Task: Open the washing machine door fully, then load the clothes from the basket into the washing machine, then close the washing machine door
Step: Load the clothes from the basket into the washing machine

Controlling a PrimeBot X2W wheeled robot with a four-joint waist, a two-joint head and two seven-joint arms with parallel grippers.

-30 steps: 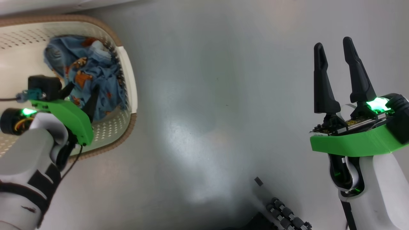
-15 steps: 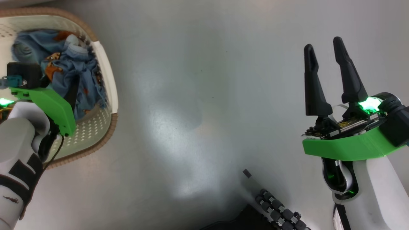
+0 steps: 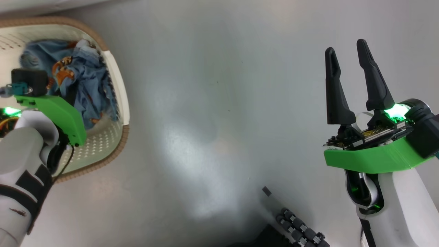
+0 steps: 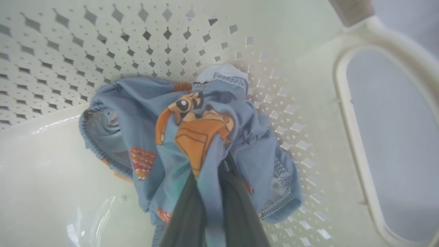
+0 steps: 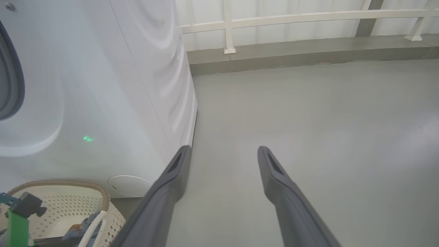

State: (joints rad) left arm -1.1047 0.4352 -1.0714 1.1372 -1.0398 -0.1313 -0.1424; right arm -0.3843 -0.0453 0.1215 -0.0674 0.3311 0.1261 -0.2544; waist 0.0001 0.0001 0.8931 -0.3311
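**Left fingers snapped shut on the blue clothes in the basket**

A second earlier the left fingers (image 4: 183,212) had stood wide apart, pushed down among the clothes (image 4: 192,133). By this moment they had come together, and a fold of the light-blue cloth with its orange figures was pinched between them. The cloth ran down into the narrow gap between the two dark fingers and bunched up around their tips. The rest of the garment lay crumpled on the bottom of the basket (image 4: 103,44), close against the perforated wall by the handle, with bare plastic around it.

The right fingers (image 3: 334,92) had not changed. They stood apart with nothing between them, hanging over the grey floor (image 3: 219,120) well away from the basket.

The basket itself sat on the floor at the foot of the washing machine (image 5: 120,85), just beside its white front. The head's picture had shifted a little over that second, which I took for the robot's own leaning rather than any move of the basket.

As I read it, the loading step had just passed from reaching to holding. The grip looked sound but narrow, taking one fold rather than the whole bundle. The lift ought therefore to be slow, lest a trailing end catch on the brown rim. Whether the door stood fully open I could not tell.
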